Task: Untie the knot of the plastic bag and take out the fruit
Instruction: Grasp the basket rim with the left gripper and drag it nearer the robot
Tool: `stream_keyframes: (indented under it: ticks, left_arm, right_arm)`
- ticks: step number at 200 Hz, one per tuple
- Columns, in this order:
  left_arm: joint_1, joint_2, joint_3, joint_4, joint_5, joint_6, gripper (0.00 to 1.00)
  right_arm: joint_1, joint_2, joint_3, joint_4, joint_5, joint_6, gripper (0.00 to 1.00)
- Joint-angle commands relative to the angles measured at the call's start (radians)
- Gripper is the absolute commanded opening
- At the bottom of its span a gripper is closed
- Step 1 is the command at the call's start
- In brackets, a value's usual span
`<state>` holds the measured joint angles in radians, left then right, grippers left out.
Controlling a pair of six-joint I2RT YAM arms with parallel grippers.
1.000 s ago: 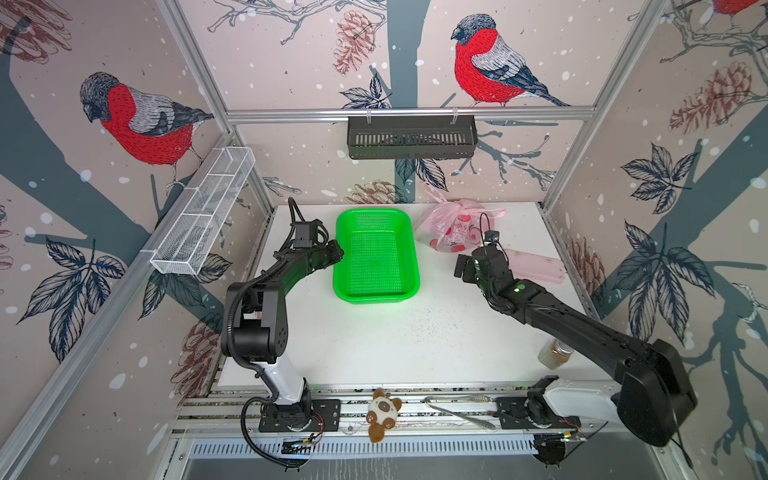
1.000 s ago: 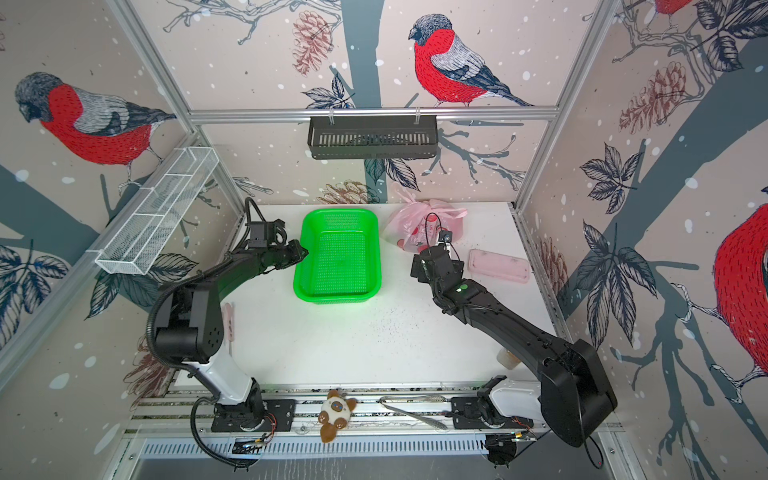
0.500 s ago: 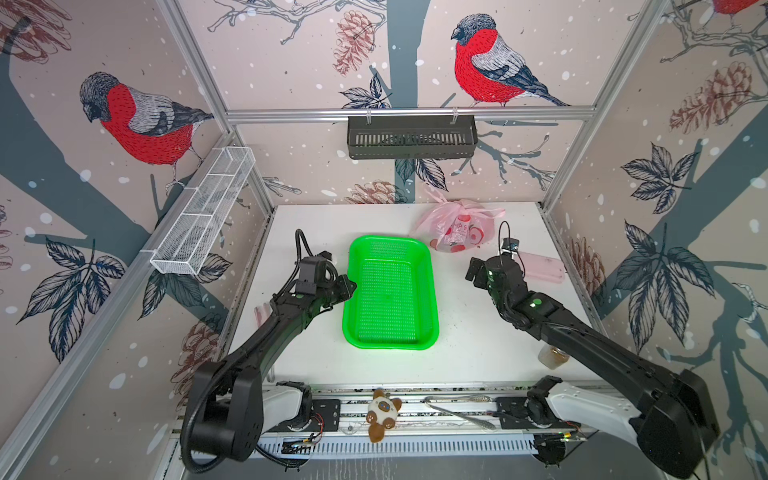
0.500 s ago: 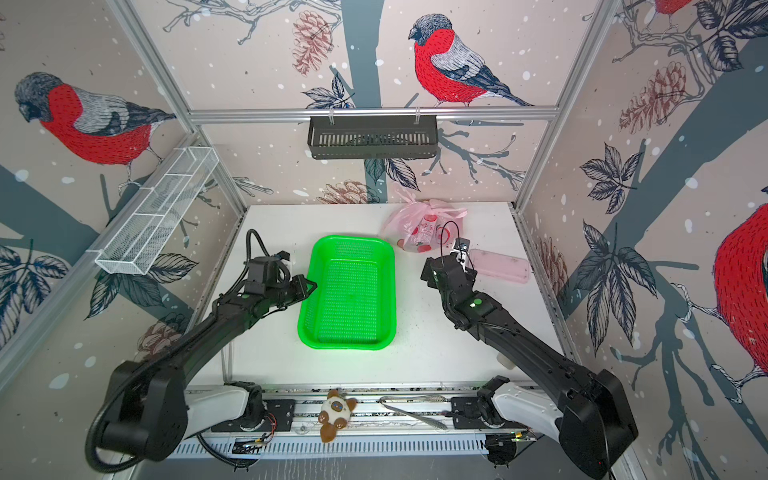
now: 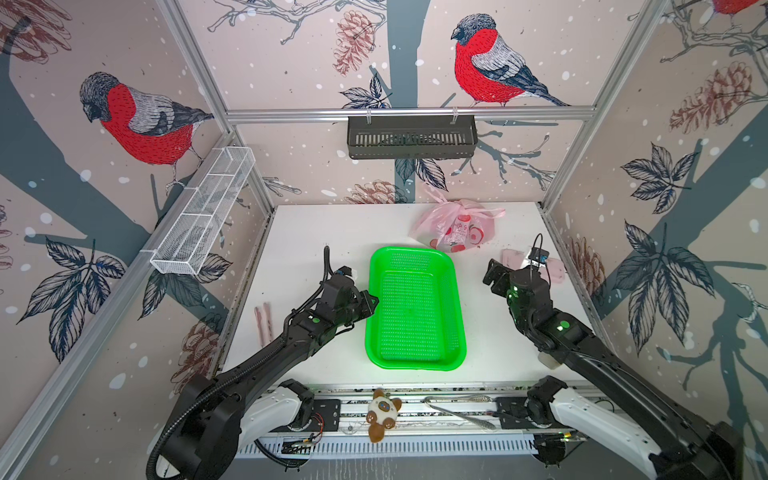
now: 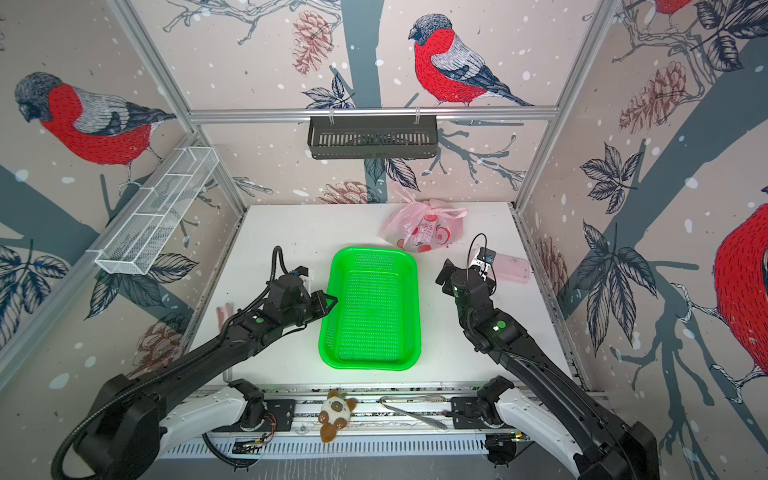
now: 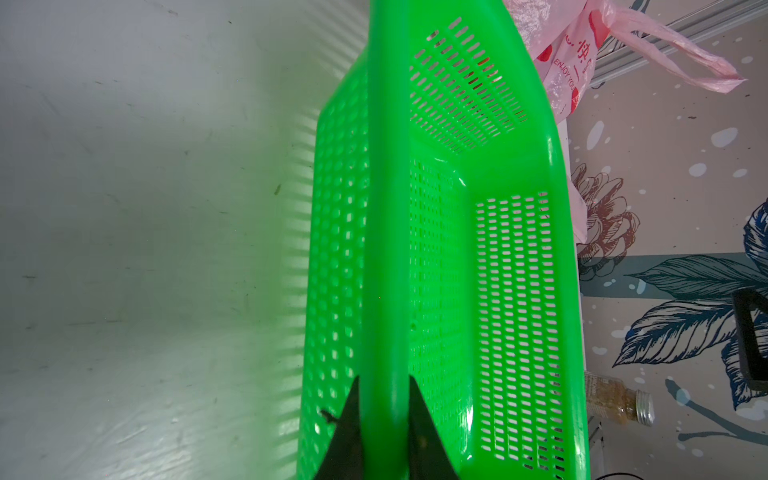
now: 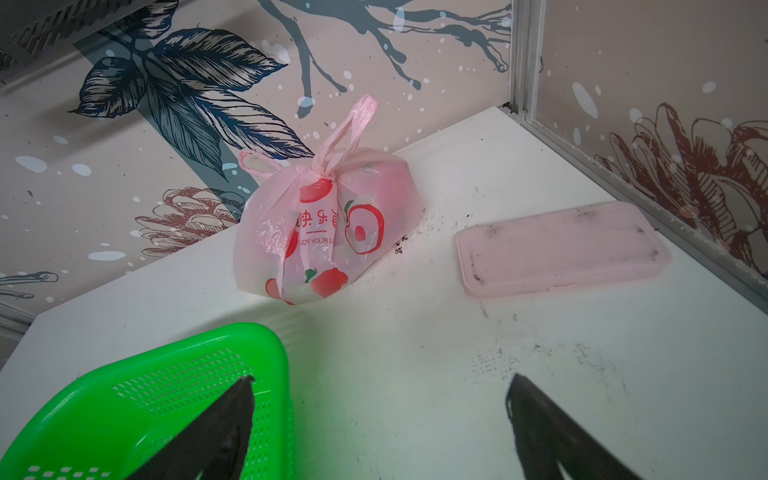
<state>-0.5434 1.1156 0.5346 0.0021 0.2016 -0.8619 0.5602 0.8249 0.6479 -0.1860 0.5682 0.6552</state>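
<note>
- Gripping the long left rim of the bright green perforated plastic basket (image 5: 458,307) (image 6: 417,307) (image 7: 382,208) (image 8: 232,337), the left gripper (image 5: 371,300) (image 6: 331,300) (image 7: 382,386) has its jaws clamped on that rim. The left wrist view shows one black finger inside the wall and one outside.
- The basket sits flat on the white tabletop (image 5: 316,232) (image 6: 291,232) in the middle, its long sides running front to back, with nothing in it.
- The right gripper (image 5: 492,275) (image 6: 444,275) (image 8: 380,380) hangs over the table just right of the basket's far corner. Its jaws are spread wide apart with nothing between them, and they face the back of the table.
- The thin translucent pale pink plastic bag (image 5: 453,230) (image 6: 424,232) (image 7: 561,70) (image 8: 324,237), printed with red-and-white rounds, rests at the back of the table, just beyond the basket's far right corner and apart from both grippers.
- The knot (image 5: 458,206) (image 6: 429,206) (image 8: 326,168) of twisted handle strips sits on top of the bag, tied, with its loop ends sticking up and out.
- The fruit (image 8: 390,178) is shut inside the bag. It shows only as dim shapes through the film, so I cannot tell the pieces apart.
- A flat rigid pink rectangular case (image 5: 556,269) (image 6: 513,268) (image 8: 561,249) lies near the right wall, beside the bag but not touching it.
</note>
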Motion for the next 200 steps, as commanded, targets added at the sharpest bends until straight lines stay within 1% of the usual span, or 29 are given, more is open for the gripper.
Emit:
stream_keyframes:
  ticks: [1, 26, 43, 64, 131, 160, 200]
  left_arm:
    - [-0.047, 0.048, 0.026, 0.159, -0.054, -0.084, 0.06]
    - [-0.127, 0.134, 0.083, 0.190, -0.111, -0.104, 0.07]
    - [-0.169, 0.197, 0.121, 0.227, -0.117, -0.119, 0.06]
    - [-0.208, 0.256, 0.164, 0.229, -0.141, -0.120, 0.06]
    - [-0.262, 0.312, 0.148, 0.285, -0.174, -0.180, 0.06]
    - [-0.280, 0.324, 0.133, 0.316, -0.176, -0.209, 0.06]
    - [-0.289, 0.307, 0.112, 0.310, -0.196, -0.228, 0.06]
  right_arm:
    - [-0.006, -0.012, -0.010, -0.013, -0.005, 0.009, 0.95]
    - [-0.026, -0.006, -0.016, -0.006, -0.030, -0.003, 0.95]
    - [-0.051, 0.000, -0.020, 0.009, -0.065, -0.015, 0.95]
    - [-0.078, 0.002, -0.021, 0.021, -0.097, -0.023, 0.95]
    - [-0.177, 0.027, -0.053, 0.075, -0.196, -0.029, 0.95]
    - [-0.187, 0.051, -0.052, 0.098, -0.212, -0.029, 0.95]
    - [-0.189, 0.083, -0.036, 0.113, -0.236, -0.026, 0.95]
